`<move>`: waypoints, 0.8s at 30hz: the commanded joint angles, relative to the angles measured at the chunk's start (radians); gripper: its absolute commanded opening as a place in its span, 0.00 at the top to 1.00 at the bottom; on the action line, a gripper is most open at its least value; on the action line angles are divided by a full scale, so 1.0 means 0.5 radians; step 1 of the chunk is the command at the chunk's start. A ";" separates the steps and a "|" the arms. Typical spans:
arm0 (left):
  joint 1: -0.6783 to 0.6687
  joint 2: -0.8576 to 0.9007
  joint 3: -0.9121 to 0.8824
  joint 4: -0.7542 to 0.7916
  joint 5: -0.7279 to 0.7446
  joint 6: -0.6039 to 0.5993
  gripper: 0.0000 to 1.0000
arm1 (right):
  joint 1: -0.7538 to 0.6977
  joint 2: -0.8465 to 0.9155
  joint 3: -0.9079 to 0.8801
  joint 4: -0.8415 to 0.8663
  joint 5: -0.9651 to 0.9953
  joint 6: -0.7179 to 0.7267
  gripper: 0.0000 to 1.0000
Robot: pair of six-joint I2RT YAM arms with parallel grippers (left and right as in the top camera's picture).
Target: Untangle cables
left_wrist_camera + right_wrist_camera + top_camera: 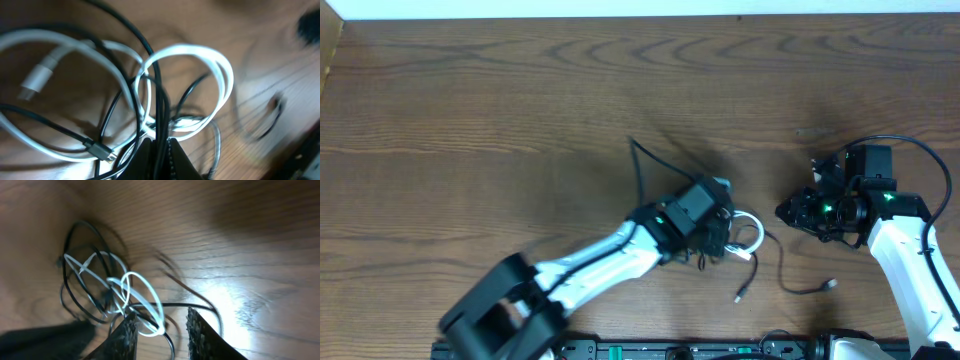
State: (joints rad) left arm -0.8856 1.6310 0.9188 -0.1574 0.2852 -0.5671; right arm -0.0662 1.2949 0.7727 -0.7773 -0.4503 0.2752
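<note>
Of the black cords [158,90], one trails away down-right of the tangle [738,240] on the table [520,100]. The left gripper [160,152] sits on the tangle, clenched on black cords that run between its fingers. One white cord [222,70] loops through them. There are at least two black ones, the exact count unclear. Just right of the tangle, the right gripper [161,320] hangs with jaws spread, grasping nothing.
</note>
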 commanded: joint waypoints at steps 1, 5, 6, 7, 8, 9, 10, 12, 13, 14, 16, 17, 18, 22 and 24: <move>0.150 -0.285 0.018 0.005 0.142 0.085 0.92 | 0.005 -0.012 -0.003 0.007 -0.278 -0.134 0.67; 0.282 -0.541 0.018 0.005 0.375 0.085 0.92 | 0.005 -0.012 -0.003 0.056 -0.643 -0.250 0.63; 0.293 -0.583 0.018 0.004 0.399 0.085 0.92 | 0.005 -0.012 -0.003 0.073 -0.711 -0.260 0.62; 0.299 -0.633 0.018 0.003 0.411 0.084 0.92 | 0.006 -0.012 -0.003 0.098 -0.791 -0.279 0.60; 0.299 -0.670 0.018 0.003 0.411 0.085 0.92 | 0.010 -0.012 -0.003 0.130 -0.869 -0.286 0.59; 0.298 -0.697 0.018 0.003 0.411 0.084 0.92 | 0.020 -0.012 -0.003 0.175 -0.938 -0.286 0.58; 0.297 -0.719 0.018 0.002 0.411 0.085 0.92 | 0.033 -0.012 -0.003 0.222 -0.990 -0.285 0.57; 0.297 -0.742 0.018 -0.009 0.410 0.085 0.92 | 0.064 -0.012 -0.003 0.323 -1.068 -0.285 0.55; 0.297 -0.743 0.018 -0.018 0.410 0.085 0.92 | 0.082 -0.012 -0.003 0.371 -1.084 -0.284 0.54; 0.297 -0.742 0.018 -0.027 0.411 0.085 0.92 | 0.101 -0.013 -0.003 0.425 -1.089 -0.284 0.53; 0.297 -0.741 0.018 -0.050 0.411 0.085 0.92 | 0.136 -0.012 -0.003 0.523 -1.088 -0.284 0.52; 0.297 -0.741 0.018 -0.056 0.410 0.085 0.92 | 0.152 -0.012 -0.003 0.564 -1.087 -0.284 0.52; 0.297 -0.741 0.018 -0.057 0.410 0.085 0.92 | 0.172 -0.012 -0.003 0.603 -1.088 -0.283 0.52; 0.298 -0.741 0.018 -0.057 0.408 0.098 0.92 | 0.246 -0.012 -0.003 0.642 -1.087 -0.284 0.52; 0.298 -0.741 0.018 -0.058 0.403 0.133 0.92 | 0.278 -0.012 -0.003 0.633 -1.086 -0.284 0.55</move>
State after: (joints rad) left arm -0.7368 1.2652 0.9188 -0.1841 0.4732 -0.5373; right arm 0.0498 1.2949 0.7727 -0.4591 -0.9585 0.1478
